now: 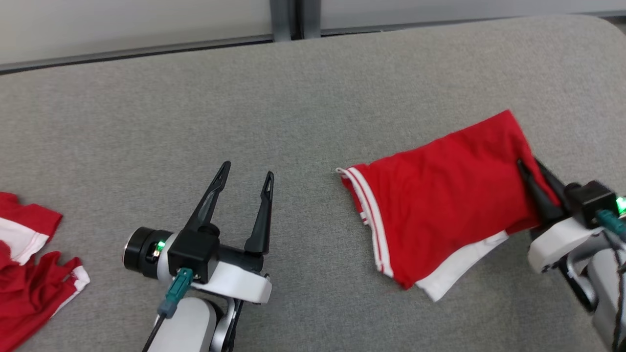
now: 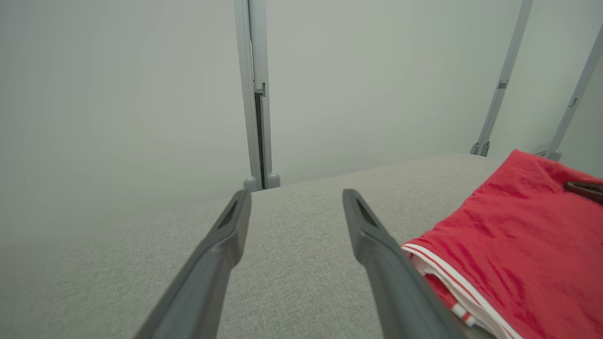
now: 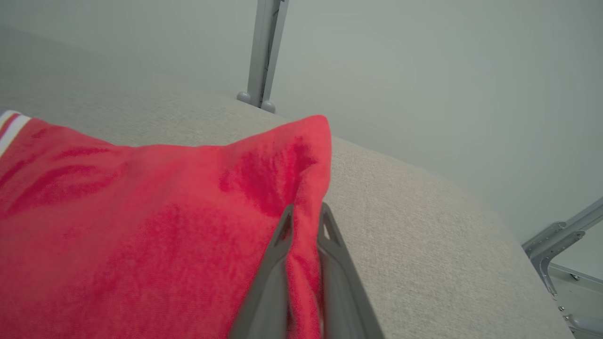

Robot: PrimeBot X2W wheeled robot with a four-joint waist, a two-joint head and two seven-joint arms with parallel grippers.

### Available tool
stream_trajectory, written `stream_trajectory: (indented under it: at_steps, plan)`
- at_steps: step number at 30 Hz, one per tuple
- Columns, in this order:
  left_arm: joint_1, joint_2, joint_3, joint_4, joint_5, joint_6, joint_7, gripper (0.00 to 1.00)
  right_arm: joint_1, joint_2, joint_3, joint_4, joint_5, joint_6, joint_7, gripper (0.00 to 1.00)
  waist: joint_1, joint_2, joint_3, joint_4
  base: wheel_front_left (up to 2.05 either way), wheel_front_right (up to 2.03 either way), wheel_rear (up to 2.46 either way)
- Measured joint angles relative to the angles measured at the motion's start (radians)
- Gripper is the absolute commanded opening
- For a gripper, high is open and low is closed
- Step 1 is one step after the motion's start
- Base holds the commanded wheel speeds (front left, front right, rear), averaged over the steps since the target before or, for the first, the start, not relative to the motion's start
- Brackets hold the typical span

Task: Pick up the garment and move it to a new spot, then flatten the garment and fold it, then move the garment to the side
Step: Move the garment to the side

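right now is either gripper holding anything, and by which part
The right gripper is shut on the folded red garment, pinching its right-hand edge. The left gripper is open, holding nothing.

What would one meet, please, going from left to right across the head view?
crumpled garment → left gripper, open → folded garment → right gripper, shut on the folded garment's right edge
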Motion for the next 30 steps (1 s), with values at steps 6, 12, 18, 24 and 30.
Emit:
stream_trajectory:
  at_steps: [6, 12, 18, 24, 30]
  plan:
    - [-0.099, 0.000, -0.037, 0.002, 0.049, -0.025, -0.001, 1.00, -0.152, -0.158, 0.034, 0.069, 0.047, 0.000, -0.002, 0.00, 0.0000, 0.0000, 0.100, -0.062, 0.00, 0.00, 0.00]
    - [-0.188, 0.000, -0.058, -0.002, 0.087, -0.039, -0.001, 1.00, -0.258, -0.269, 0.010, 0.160, 0.054, 0.000, -0.003, 0.00, 0.0000, 0.0000, 0.208, -0.104, 0.00, 0.00, 0.00]
    - [-0.239, 0.001, -0.073, -0.018, 0.107, -0.042, -0.001, 1.00, -0.334, -0.318, -0.029, 0.266, 0.015, 0.000, -0.002, 0.00, 0.0000, -0.0001, 0.295, -0.126, 0.00, 0.00, 0.00]
    - [-0.262, 0.003, -0.082, -0.026, 0.110, -0.047, -0.001, 1.00, -0.369, -0.308, -0.095, 0.356, -0.002, 0.000, -0.002, 1.00, 0.0000, 0.0000, 0.320, -0.123, 0.00, 0.00, 0.00]
    - [-0.262, 0.003, -0.086, -0.025, 0.095, -0.040, -0.001, 1.00, -0.374, -0.280, -0.169, 0.331, -0.016, 0.000, -0.002, 1.00, 0.0000, -0.0001, 0.287, -0.108, 0.00, 0.00, 0.00]
